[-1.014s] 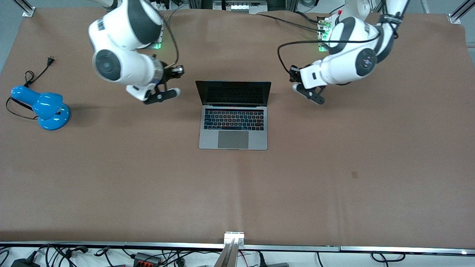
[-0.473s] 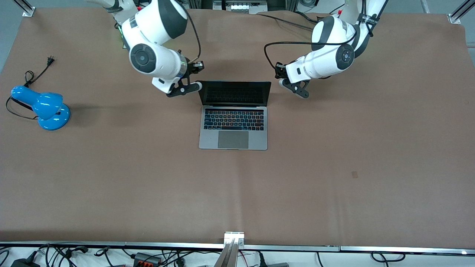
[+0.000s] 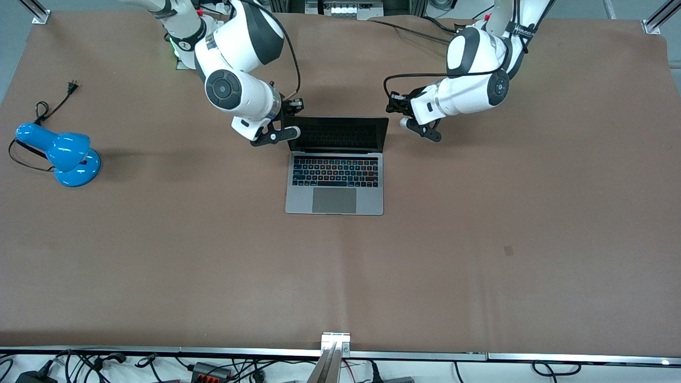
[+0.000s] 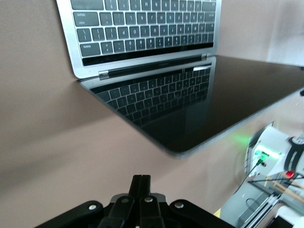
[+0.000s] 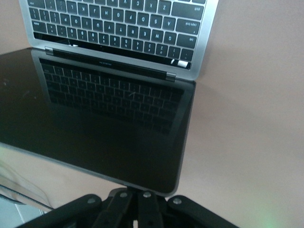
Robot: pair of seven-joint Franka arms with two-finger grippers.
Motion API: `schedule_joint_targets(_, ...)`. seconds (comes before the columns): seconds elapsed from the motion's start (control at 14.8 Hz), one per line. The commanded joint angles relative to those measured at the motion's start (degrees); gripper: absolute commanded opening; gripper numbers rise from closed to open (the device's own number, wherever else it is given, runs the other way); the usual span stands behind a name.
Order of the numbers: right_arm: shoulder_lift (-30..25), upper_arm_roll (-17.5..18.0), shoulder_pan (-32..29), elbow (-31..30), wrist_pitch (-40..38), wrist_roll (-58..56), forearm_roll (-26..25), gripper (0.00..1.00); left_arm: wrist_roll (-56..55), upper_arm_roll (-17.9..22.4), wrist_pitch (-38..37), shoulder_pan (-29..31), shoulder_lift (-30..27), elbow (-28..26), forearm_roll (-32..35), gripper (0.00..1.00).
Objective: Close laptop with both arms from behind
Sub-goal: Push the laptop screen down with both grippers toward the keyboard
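Observation:
The silver-grey laptop [image 3: 335, 181] stands open in the middle of the table, its dark screen tilted back toward the robots' bases. My right gripper [image 3: 286, 120] is shut at the lid's upper corner toward the right arm's end. In the right wrist view the lid edge of the laptop [image 5: 118, 28] covers the tips of that gripper [image 5: 138, 191]. My left gripper [image 3: 398, 113] is shut beside the lid's other upper corner. In the left wrist view that gripper [image 4: 141, 183] sits a short gap from the lid edge of the laptop [image 4: 142, 28].
A blue desk lamp [image 3: 58, 154] with a black cord and plug [image 3: 72, 85] lies toward the right arm's end of the table. A metal bracket [image 3: 335, 340] sits at the table edge nearest the front camera. Brown mat [image 3: 479, 239] covers the table.
Both arms have swung inward toward the laptop's lid, the right gripper reaching its corner and the left gripper closing in on the other corner. The laptop has not moved.

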Motion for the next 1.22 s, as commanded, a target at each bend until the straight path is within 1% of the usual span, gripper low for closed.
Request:
schedule_joint_targets(0.0,1.1,-0.5,0.9,0.2,2.6,0.7,0.9,0.0,-1.8,-0.6,2.8,-0.4,1.7,0.6,-3.9,0.0)
schedule_joint_targets(0.2,2.5,-0.5,0.8,1.4,3.6,0.6,0.5,0.0,-1.9,-1.3,7.4,-1.8,4.7,1.0,-4.1,0.0)
schedule_joint_targets(0.47,3.2,-0.6,0.2,3.0,3.6,0.5,0.4,0.0,-2.0,-1.3,7.8,-1.8,8.0,4.6,-4.2,0.0)
schedule_joint_targets(0.74,5.0,-0.9,-0.1,5.2,3.6,0.5,0.2,0.0,-2.0,-1.0,7.8,-1.3,8.8,6.9,-4.2,0.0)
schedule_joint_targets(0.88,6.4,-1.0,-0.1,6.4,4.3,0.6,-0.8,0.0,-2.0,-0.7,7.9,-1.3,9.7,8.0,-4.1,0.0)
schedule_joint_targets(1.15,7.8,-1.1,-0.3,7.3,5.7,0.6,-1.0,0.0,-1.9,-0.6,11.2,-1.1,13.0,9.8,-3.6,0.0)
